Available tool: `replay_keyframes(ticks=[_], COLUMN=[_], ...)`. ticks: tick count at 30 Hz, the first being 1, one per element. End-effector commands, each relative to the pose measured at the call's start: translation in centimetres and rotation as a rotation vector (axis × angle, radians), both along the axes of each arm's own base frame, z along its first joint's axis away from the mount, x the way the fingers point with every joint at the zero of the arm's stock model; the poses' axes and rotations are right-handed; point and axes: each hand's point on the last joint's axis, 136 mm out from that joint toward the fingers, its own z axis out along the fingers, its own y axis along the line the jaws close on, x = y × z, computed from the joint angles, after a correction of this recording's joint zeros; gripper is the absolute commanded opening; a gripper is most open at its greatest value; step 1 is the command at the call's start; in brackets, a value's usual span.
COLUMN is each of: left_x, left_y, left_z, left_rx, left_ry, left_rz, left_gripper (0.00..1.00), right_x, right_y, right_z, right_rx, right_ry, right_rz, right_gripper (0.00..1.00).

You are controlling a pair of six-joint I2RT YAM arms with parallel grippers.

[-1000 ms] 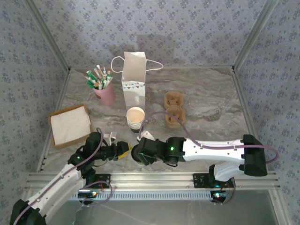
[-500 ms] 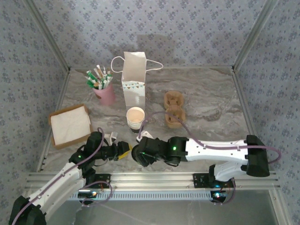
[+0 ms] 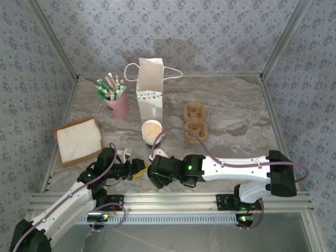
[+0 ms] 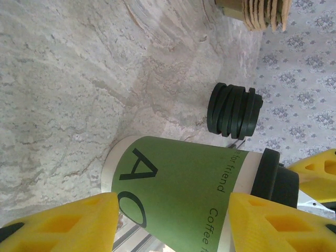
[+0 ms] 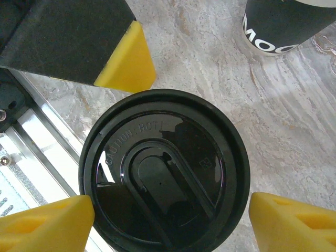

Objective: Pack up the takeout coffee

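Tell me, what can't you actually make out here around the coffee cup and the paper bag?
- Whether the takeout coffee holds drink: right wrist view, its black lid covers it.
- Its full lettering: left wrist view, the left end effector and the bottom edge cut it off.
- Inside the paper bag: top view, its own walls hide it.
- Print on the sachets in the pink cup: top view, too small.
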Motion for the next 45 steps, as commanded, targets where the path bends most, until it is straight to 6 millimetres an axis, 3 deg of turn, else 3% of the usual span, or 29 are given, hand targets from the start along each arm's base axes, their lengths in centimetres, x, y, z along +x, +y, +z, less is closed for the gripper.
replay_keyframes(ticks=[1,27,45], left_x=[0.5,0.5,0.4], left_y=[-0.5,-0.5,-0.5], left_z=[1.3,1.1,1.0], left_rx=[-0.02,-0.015,-0.015], left_ry=[-0.048,-0.044,-0.043], left_rz=[-0.012,-0.012,-0.011], left_gripper=[0.57,0.57,0.57], right_x=[0.1,-0.3,0.1], right_y=[-1.2,-0.1,-0.6], right_z=[-1.3,2.5,-0.2], right_rx=[-0.09,0.011,-0.075], right_ry=[-0.024,-0.036,0.02], right_rz=[0.0,0.072,0.04], right_gripper=[0.81,0.95,0.94])
